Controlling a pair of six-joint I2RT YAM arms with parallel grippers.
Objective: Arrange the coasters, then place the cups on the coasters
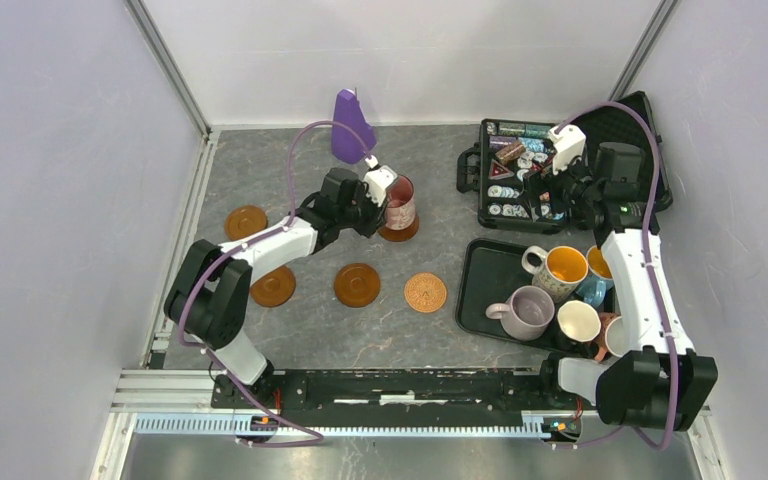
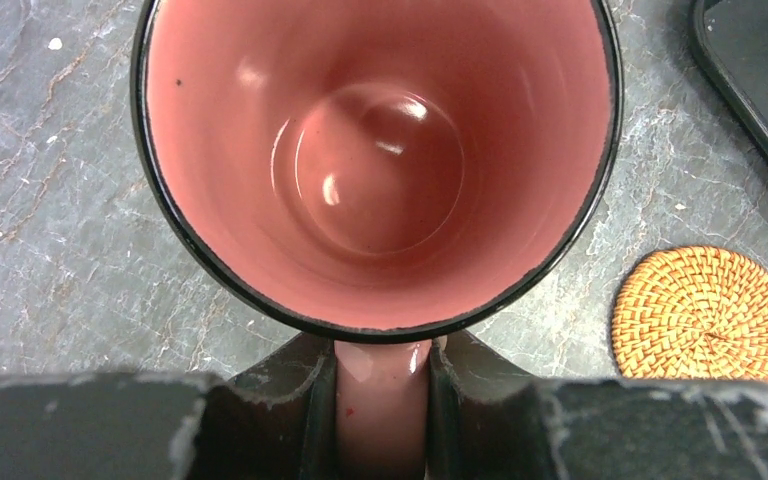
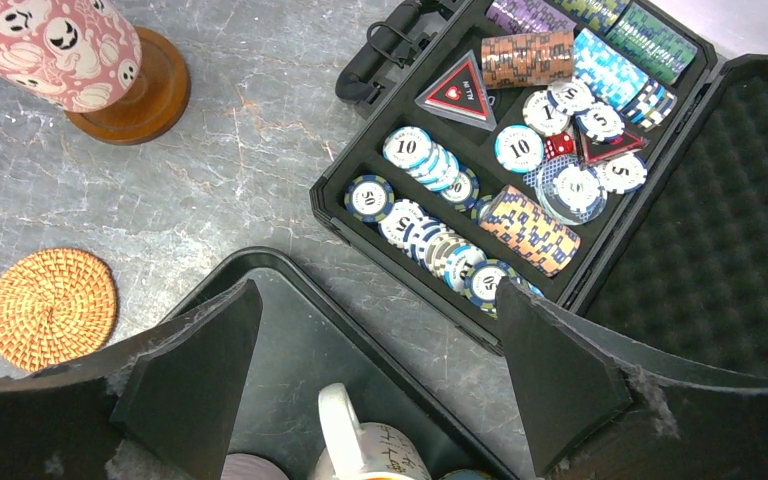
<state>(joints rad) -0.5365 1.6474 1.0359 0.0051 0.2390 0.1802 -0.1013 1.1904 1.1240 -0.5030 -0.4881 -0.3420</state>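
In the left wrist view the pink cup (image 2: 380,160) fills most of the frame. Its far rim is cut off and whatever lies under it is hidden. The left gripper (image 2: 382,400) is pressed onto the cup's handle (image 2: 382,385), pinching it from both sides. From above, the right arm covers part of the tray (image 1: 480,285), so the blue cup (image 1: 593,290) and another at the near corner (image 1: 615,335) show only in part. The right gripper (image 3: 375,300) is spread wide and holds nothing, above the tray's far edge and near the chip case (image 3: 360,215). The pink cup is glossy pink inside with a thin dark rim, and its outside carries white ghost faces. It stands on a dark brown coaster (image 3: 155,100) near the middle of the table (image 1: 440,240). Whether its full weight rests there cannot be told. Other brown coasters (image 1: 357,284) lie bare nearer the arms, and the woven coaster (image 1: 425,292) lies just left of the tray.
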